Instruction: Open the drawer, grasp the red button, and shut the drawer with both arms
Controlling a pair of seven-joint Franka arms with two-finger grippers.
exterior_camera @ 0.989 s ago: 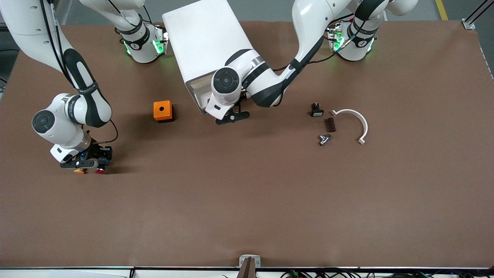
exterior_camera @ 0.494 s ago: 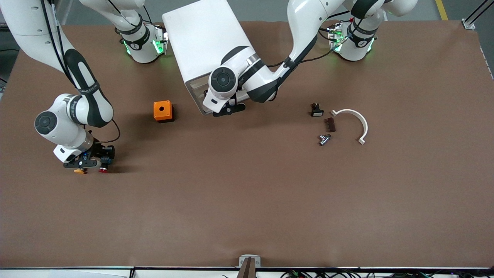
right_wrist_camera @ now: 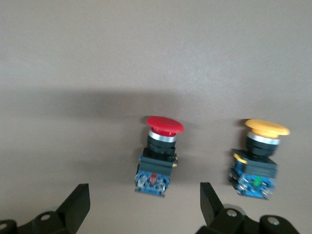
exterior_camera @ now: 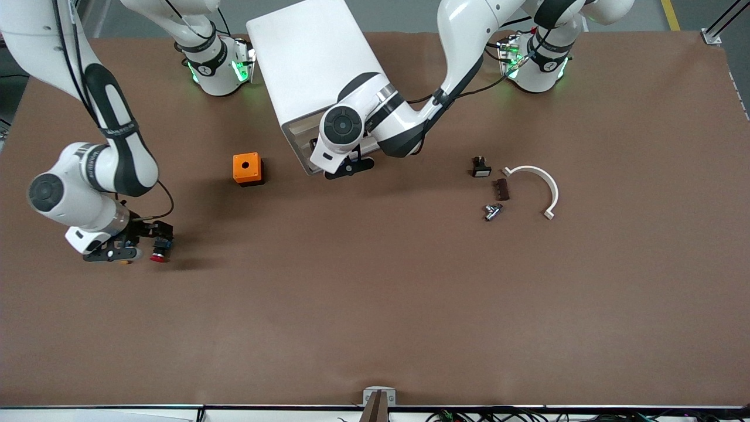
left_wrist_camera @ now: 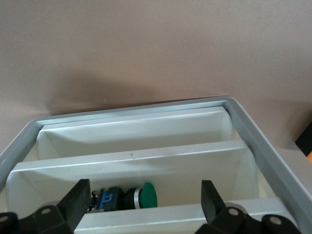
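Three push buttons show: one red-capped button (right_wrist_camera: 159, 154), one yellow-capped button (right_wrist_camera: 258, 158), one green-capped button (left_wrist_camera: 127, 197) in the cabinet (exterior_camera: 310, 70). One orange box (exterior_camera: 246, 168), one white curved bracket (exterior_camera: 542, 184), two arms, two grippers: left gripper (left_wrist_camera: 144, 214), right gripper (right_wrist_camera: 144, 214)

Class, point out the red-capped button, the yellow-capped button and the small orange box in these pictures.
red-capped button (right_wrist_camera: 165, 125): right wrist view, on its cap.
yellow-capped button (right_wrist_camera: 266, 127): right wrist view, on its cap.
orange box (exterior_camera: 246, 167): front view, on its top face.
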